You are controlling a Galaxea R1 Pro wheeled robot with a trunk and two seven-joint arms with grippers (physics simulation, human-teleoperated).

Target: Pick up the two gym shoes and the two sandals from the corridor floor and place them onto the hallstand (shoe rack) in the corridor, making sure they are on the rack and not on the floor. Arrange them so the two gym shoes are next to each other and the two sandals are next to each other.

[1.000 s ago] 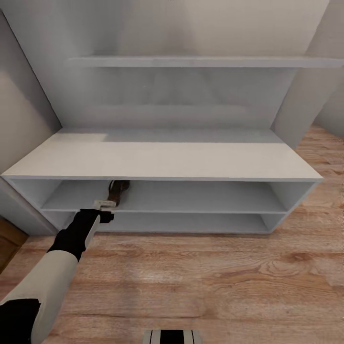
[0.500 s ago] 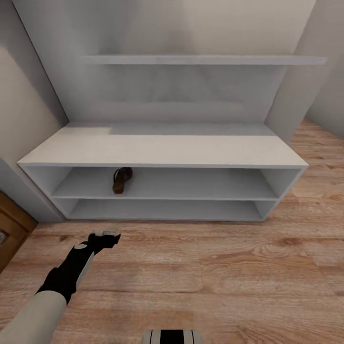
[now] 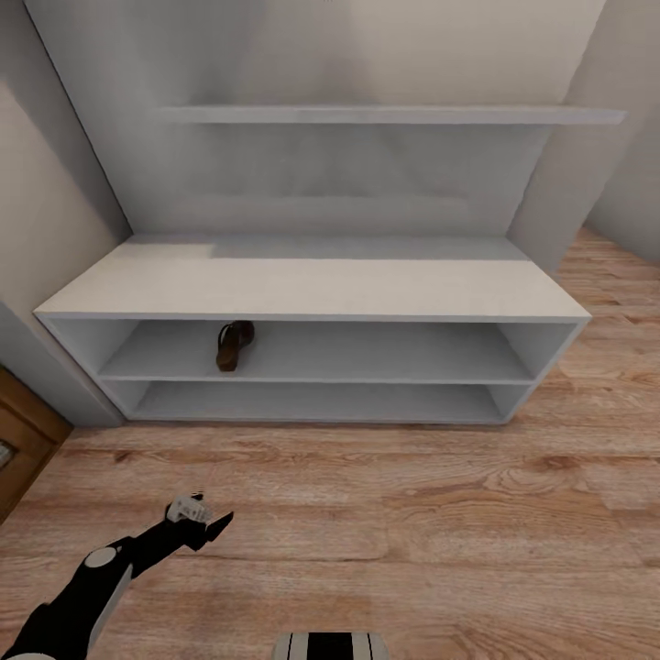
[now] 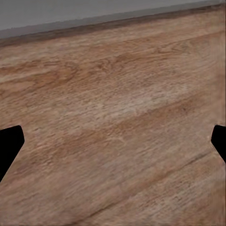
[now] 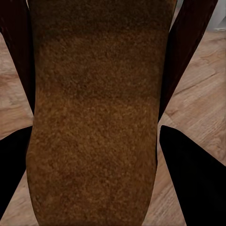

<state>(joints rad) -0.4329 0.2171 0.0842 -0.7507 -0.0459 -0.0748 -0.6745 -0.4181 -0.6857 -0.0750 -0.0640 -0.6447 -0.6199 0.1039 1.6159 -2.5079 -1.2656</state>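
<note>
Currently one sandal is lying on the upper open shelf of the hallstand, toward its left end, heel end near the shelf's front edge. The left gripper is hovering low over the corridor floor, well in front of the hallstand and apart from it, its fingers spread wide with nothing between them; in the left wrist view the two dark fingertips are sitting at opposite edges with bare planks between. In the right wrist view the second sandal is filling the space between the right gripper's black fingers, tan-brown footbed facing the camera and dark straps at the sides, fingers clamping it from both sides, wood floor behind.
</note>
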